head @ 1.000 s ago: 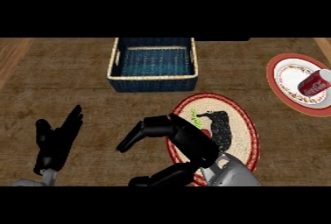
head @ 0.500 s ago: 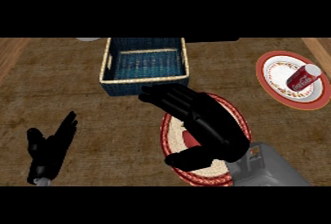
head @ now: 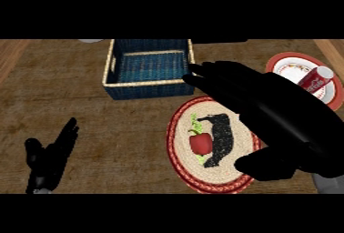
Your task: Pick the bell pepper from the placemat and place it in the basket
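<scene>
Head view: right hand [head: 269,102] seemingly open above placemat [head: 181,136]

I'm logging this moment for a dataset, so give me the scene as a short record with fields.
bell pepper: red, lying on the placemat, not held
placemat: round, red-rimmed, in front of the basket
basket: blue, nothing visible inside
right hand: open, above the placemat's right side
left hand: open, resting at lower left
plate: upper right, holds a red can

No words or numbers can be read anywhere except on the can. The small red can [head: 316,81] lying on the round red-rimmed plate [head: 285,66] has a white Coca-Cola logo on its side.
</scene>
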You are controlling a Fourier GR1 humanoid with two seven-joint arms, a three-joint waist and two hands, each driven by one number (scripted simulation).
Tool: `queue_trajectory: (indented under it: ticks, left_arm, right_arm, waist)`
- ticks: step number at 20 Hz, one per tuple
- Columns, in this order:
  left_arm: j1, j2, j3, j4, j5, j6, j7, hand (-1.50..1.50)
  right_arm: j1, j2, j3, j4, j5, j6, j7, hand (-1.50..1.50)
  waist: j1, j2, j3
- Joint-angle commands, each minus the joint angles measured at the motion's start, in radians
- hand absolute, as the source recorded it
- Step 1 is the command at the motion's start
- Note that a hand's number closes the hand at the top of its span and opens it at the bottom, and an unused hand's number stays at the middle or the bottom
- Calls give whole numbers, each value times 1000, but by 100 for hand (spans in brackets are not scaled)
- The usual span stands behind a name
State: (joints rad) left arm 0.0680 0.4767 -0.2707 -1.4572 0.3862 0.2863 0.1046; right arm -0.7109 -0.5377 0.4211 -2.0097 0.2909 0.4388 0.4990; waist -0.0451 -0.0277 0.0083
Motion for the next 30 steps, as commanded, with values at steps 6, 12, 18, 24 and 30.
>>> queue_trajectory:
  ticks: [6, 12, 18, 24, 30]
  left_arm:
    - [59, -17, -30, 84, -3, -16, 54, 0]
    - [45, -38, -26, 107, 2, -53, 37, 0]
    - [55, -52, -45, 73, -35, -30, 60, 0]
    - [53, -23, -14, 29, -16, -54, 110, 0]
    - [-10, -33, 10, 105, -27, -74, 104, 0]
  right_arm:
    - [-79, -170, -98, -78, -319, 345, 235, -150]
    - [-75, -243, -182, -114, -473, 385, 284, -150]
    - [20, -211, -162, -165, -467, 326, 313, -150]
    - [58, -118, -104, -185, -364, 278, 313, -150]
    - [102, -19, 31, -145, -142, 251, 272, -150]
  waist:
    - [12, 17, -12]
    - [21, 22, -11]
    - [32, 24, -9]
    - [48, 27, -8]
    - [47, 31, -9]
